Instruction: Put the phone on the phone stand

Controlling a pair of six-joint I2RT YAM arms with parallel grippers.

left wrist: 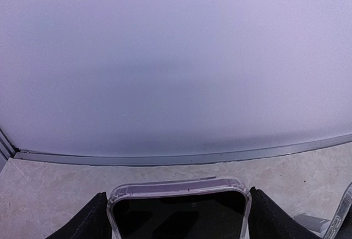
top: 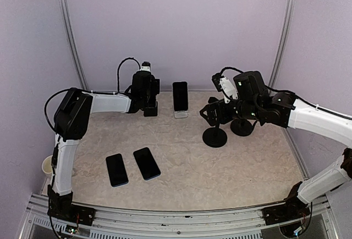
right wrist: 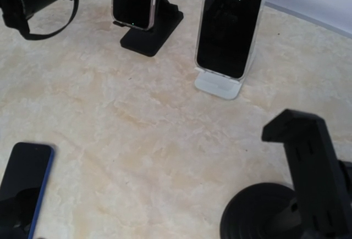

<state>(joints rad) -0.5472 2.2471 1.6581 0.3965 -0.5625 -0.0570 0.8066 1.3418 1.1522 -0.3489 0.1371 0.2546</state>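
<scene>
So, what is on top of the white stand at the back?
A dark phone is propped nearly upright on the white stand, its dark face to the front. Only the stand's front lip shows; the part behind the phone is covered.

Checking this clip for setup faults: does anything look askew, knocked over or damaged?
Nothing stands out. One phone leans upright in the white stand, the left gripper grips a clear-cased phone at a black stand, two spare phones lie flat, both round stands are upright.
</scene>
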